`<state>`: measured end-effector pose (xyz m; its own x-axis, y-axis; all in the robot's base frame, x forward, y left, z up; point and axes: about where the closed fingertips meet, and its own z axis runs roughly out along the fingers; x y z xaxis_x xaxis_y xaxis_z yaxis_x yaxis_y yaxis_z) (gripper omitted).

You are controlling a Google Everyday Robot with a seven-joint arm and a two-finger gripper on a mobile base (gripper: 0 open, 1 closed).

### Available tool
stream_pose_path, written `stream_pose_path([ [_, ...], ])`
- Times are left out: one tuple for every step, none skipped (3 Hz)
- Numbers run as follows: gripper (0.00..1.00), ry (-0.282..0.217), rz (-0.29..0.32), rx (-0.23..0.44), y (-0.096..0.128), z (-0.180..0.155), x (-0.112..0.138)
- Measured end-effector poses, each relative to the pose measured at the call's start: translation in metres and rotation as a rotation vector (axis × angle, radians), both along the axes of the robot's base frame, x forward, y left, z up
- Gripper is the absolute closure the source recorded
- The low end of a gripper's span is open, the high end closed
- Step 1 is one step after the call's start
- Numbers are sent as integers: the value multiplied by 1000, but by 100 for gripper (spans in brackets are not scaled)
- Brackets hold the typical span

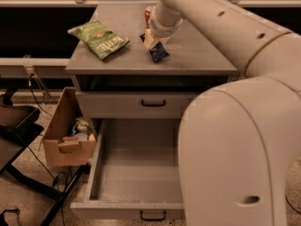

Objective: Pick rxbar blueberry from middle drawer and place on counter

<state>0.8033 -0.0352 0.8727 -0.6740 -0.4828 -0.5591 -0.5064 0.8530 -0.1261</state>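
Note:
The rxbar blueberry, a dark blue wrapper, hangs tilted from my gripper with its lower end at or just above the counter. The gripper is shut on the bar's upper end, over the middle of the counter. My arm reaches in from the lower right and fills the right side of the view. The middle drawer is pulled fully open below, its grey floor bare, with a small black handle at the front.
A green crisp bag lies on the counter's left part. A red can stands behind my wrist, mostly hidden. The upper drawer front is closed. An open cardboard box with items and a black stand sit on the floor at the left.

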Motion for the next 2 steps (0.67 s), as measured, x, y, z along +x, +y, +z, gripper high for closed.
stream_pose_path([
  [73,3,-7,-7,-1,-4,2],
  [50,3,-7,-7,-1,-4,2],
])
